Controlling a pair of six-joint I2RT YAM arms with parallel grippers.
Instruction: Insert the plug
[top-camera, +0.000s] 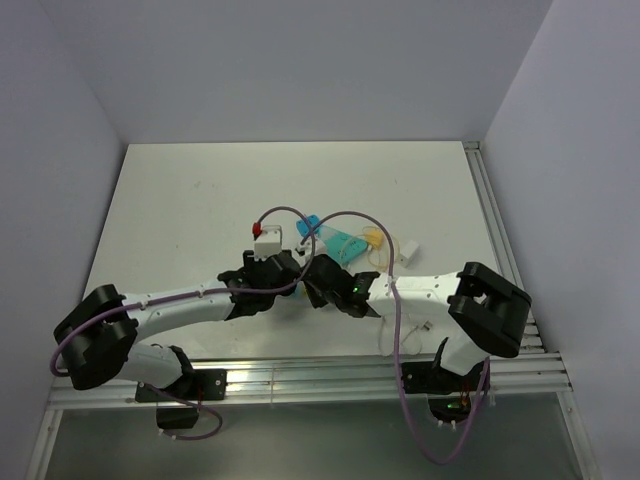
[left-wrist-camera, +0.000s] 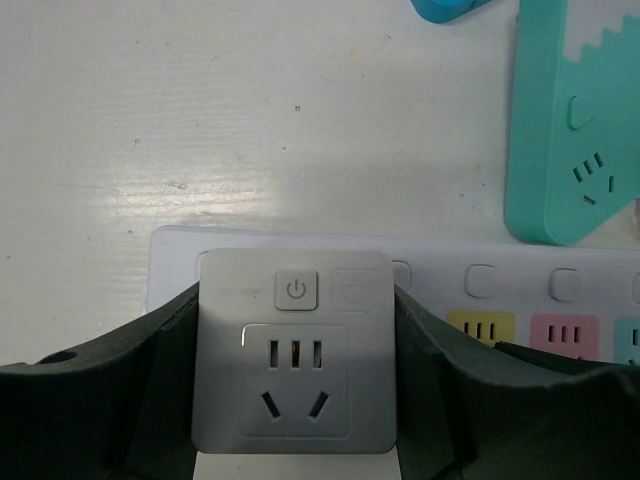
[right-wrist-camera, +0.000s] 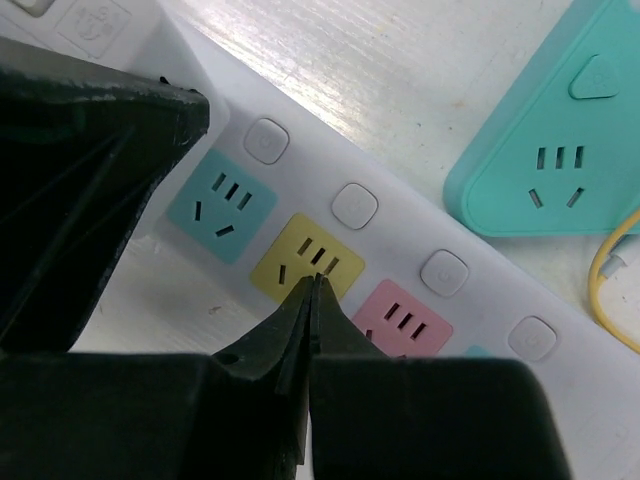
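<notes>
Aligning grey square plastic plug (left-wrist-camera: 293, 340) | left gripper (left-wrist-camera: 295, 385) clamps it; right gripper (right-wrist-camera: 313, 292) pinched together | needs level descent onto white plastic strip (left-wrist-camera: 520, 262) extending to 3 o'clock.

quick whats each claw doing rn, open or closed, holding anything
Left claw: closed on the grey socket adapter.
Right claw: shut, tips pressed together, nothing between them.

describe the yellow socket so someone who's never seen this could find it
On the white table lies a long white power strip with a row of coloured sockets. It sits between the blue socket and the pink socket: the only yellow socket.
</notes>
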